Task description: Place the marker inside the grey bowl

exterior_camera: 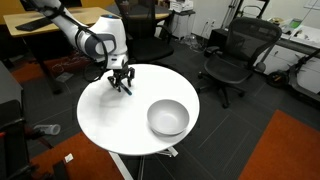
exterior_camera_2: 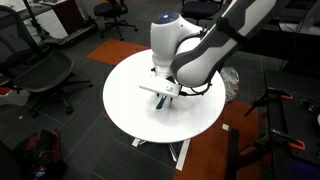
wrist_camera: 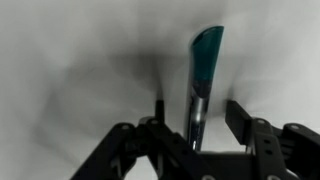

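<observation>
Your fingers (wrist_camera: 240,118) stand apart, one dark prong on each side of the marker (wrist_camera: 207,55), and in the wrist view there is pale table showing between the marker and each prong, so nothing is clamped. The marker is a thin teal stick that runs straight away from your gripper (wrist_camera: 200,106) along the middle of the gap. Its darker near end disappears under the gripper body and its far end lies past the fingertips on the white surface. In both exterior views your gripper (exterior_camera: 121,82) is down low over the round white table (exterior_camera: 110,120), pointing at the top near one edge; the marker shows there as a small dark stick. The grey bowl (exterior_camera: 168,118) sits upright on the same table, well apart from your gripper, toward the opposite edge. Your arm (exterior_camera_2: 205,50) fills the foreground in an exterior view. Black office chairs (exterior_camera: 238,50) stand around the table on the dark floor.
</observation>
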`<act>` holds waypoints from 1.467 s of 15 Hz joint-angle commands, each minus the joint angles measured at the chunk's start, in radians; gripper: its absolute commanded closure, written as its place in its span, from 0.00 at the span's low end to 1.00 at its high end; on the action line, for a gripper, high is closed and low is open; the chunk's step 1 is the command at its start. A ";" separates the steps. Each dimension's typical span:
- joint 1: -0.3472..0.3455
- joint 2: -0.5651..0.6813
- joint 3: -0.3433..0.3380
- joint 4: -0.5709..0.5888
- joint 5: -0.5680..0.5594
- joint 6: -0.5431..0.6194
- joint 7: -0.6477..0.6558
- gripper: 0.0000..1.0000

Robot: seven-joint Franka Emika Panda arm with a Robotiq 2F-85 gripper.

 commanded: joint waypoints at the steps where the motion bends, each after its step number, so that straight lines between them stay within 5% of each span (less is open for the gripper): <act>1: 0.016 0.012 -0.016 0.027 0.033 -0.012 -0.033 0.65; 6: 0.016 0.014 -0.015 0.031 0.033 -0.016 -0.034 0.99; 22: 0.002 -0.314 -0.069 -0.095 -0.020 -0.081 -0.183 0.95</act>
